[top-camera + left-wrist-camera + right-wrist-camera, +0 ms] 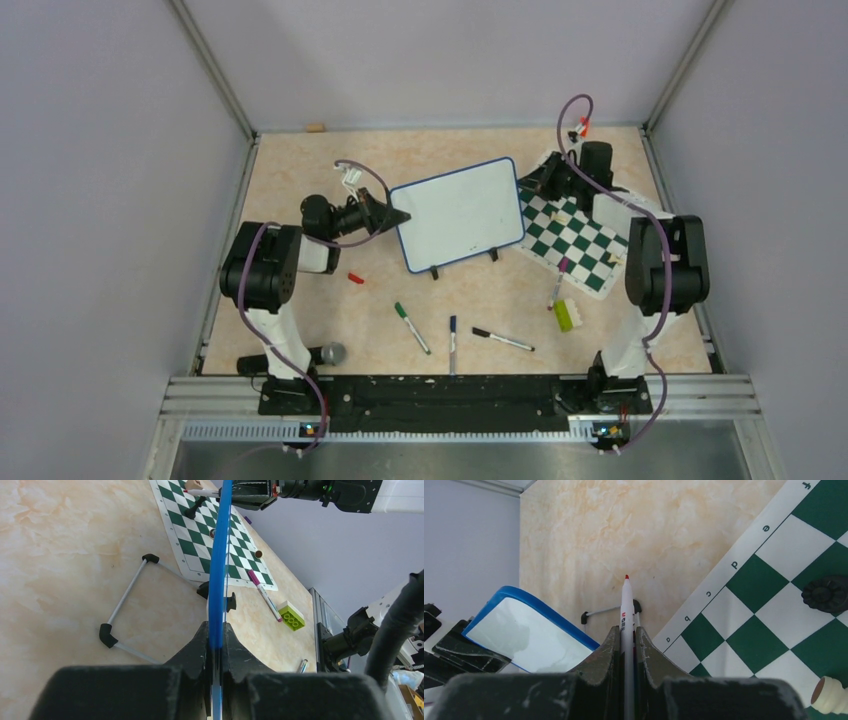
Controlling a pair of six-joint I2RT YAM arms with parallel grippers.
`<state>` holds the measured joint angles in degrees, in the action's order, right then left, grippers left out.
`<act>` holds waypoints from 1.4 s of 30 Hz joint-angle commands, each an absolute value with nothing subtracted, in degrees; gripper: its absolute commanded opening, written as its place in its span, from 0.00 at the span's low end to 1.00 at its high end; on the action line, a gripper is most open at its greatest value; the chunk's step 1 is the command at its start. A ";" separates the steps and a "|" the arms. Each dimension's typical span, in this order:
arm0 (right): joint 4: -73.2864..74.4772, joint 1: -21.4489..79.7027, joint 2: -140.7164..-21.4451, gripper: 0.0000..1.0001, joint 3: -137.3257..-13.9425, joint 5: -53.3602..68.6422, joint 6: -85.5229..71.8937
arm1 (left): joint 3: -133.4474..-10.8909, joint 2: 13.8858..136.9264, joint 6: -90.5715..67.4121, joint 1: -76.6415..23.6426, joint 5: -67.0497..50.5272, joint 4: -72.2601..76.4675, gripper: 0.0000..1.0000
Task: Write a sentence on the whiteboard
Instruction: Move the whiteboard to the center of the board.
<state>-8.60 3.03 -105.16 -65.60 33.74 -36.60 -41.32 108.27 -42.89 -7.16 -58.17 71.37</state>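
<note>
Left claw is clamped on the edge of the small blue-framed white whiteboard, standing on the tabletop beside the green-and-white chequered chess mat. Right claw is pinching a white red-tipped marker near the board's other end.

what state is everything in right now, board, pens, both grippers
whiteboard, blank, left edge clamped
left gripper, shut on whiteboard
right gripper, shut on red marker
red marker, uncapped, tip pointing out past the fingers
green marker, lying loose on table
blue marker, lying loose on table
black marker, lying loose on table
chess mat, flat on table
</note>
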 commanded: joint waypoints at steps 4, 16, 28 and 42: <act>-10.10 3.78 -96.15 0.00 -61.70 39.71 -36.89 | -38.13 105.69 -42.54 -9.19 -59.60 72.95 0.00; 2.79 3.80 -84.32 0.00 -57.17 30.36 -32.57 | -32.29 97.66 -39.99 -11.07 -53.94 62.76 0.13; 12.69 3.79 -74.55 0.00 -57.04 13.23 -31.68 | -30.64 92.57 -34.73 -10.56 -51.81 55.89 0.81; 20.57 3.79 -60.58 0.00 -56.80 0.60 -31.28 | -23.74 72.61 -29.62 -9.84 -35.78 40.10 0.99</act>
